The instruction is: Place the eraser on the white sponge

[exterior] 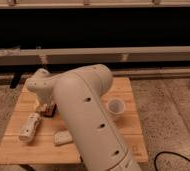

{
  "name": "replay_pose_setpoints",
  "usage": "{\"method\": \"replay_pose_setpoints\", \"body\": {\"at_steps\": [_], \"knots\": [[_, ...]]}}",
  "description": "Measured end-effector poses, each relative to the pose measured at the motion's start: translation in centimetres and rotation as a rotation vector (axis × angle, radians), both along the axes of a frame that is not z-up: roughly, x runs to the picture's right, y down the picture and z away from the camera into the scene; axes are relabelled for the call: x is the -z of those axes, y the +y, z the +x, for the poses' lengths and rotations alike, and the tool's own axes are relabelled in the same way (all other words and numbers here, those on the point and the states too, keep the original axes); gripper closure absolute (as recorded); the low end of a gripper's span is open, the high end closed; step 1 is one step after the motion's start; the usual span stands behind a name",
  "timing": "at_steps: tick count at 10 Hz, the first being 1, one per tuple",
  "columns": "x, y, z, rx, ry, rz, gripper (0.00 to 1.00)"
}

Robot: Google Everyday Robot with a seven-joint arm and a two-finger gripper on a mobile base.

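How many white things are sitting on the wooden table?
3: a bottle near the left edge, a sponge at the front, a cup right of the arm. The arm may hide more. The gripper is by the eraser.

The table [128, 130] is honey-tan wood with faint plank lines. Across the middle of the frame the arm [88, 120] is cream-white, marked with 3 dark round spots in a row. At left centre the gripper [44, 104] is the same pale cream, just above the eraser [49, 111], which is dark with a reddish tinge. The white sponge [63, 137] is cream-white, the bottle [29, 126] white with darker label patches, the cup [116, 106] white. The floor [173, 110] is speckled grey-beige; the cable [175, 159] is black.
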State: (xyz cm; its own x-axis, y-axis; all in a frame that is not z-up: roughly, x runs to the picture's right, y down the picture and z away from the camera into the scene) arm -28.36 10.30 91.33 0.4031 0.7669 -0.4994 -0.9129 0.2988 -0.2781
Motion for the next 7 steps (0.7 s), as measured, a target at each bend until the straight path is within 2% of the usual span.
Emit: {"method": "replay_pose_setpoints", "body": {"at_steps": [2,4,5,7], "knots": [[-0.5,0.4,-0.1,0.009,0.001,-0.027,0.06],[-0.8,1.2,-0.9,0.042,-0.009,-0.054,0.08],[-0.9,1.3,-1.1,0.049,-0.012,-0.062,0.15],[-0.8,1.4,-1.4,0.059,-0.02,-0.068,0.36]]}}
